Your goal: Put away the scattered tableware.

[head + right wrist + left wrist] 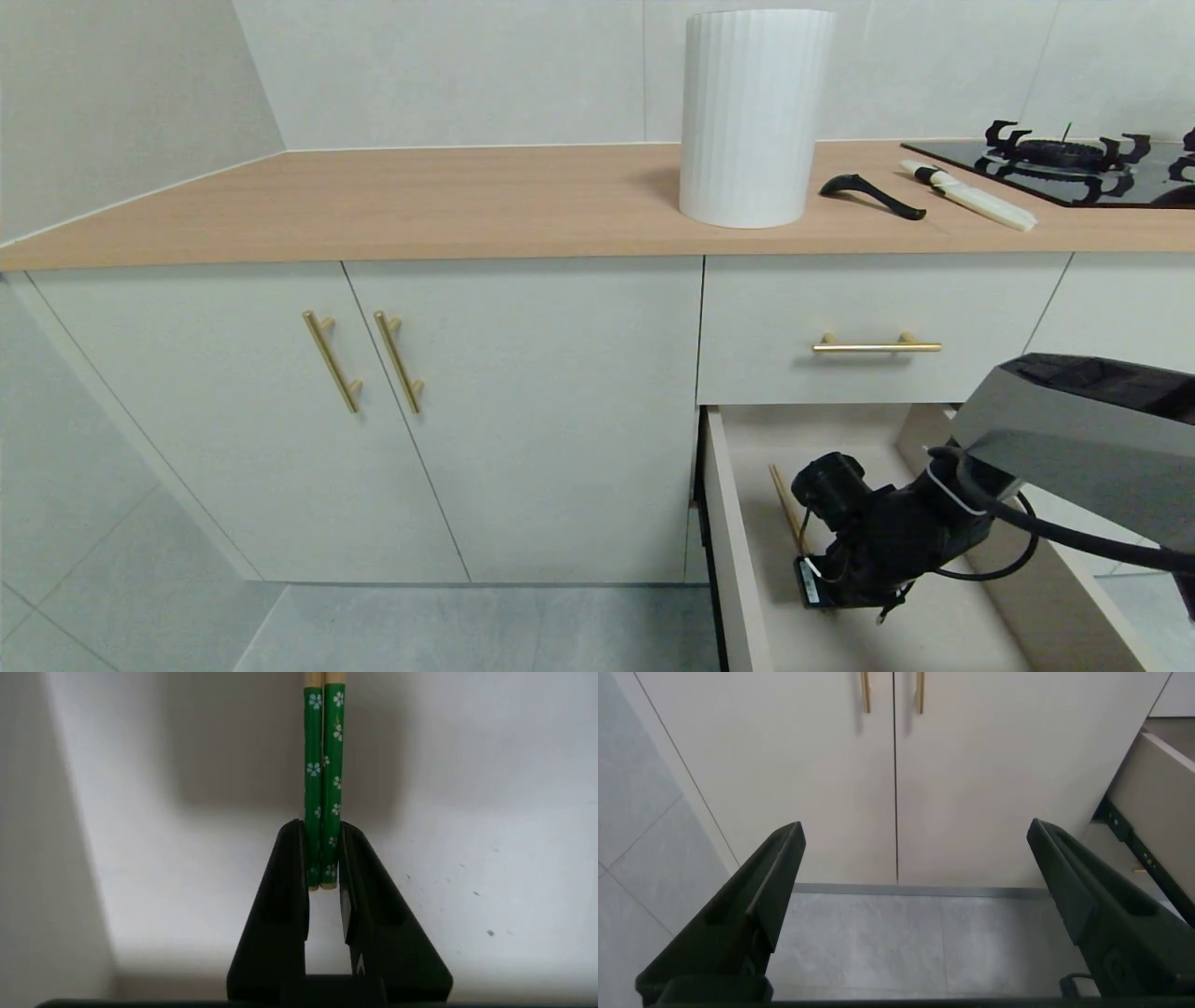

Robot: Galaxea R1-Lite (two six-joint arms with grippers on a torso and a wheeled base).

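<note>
Right end effector (322, 854) clamps the chopsticks (323, 756) inside the open drawer (733, 551).
Their long axis runs straight out from its tips, just above the drawer floor; left end effector (915, 840) hangs open.

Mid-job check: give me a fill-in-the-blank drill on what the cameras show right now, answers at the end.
1. The right gripper is shut on a pair of ____ chopsticks.
2. It holds them inside a drawer that is ____.
3. The left gripper holds ____.
4. On the counter, ____ utensils lie between the canister and the hob.

Missing words: green; open; nothing; two.
</note>
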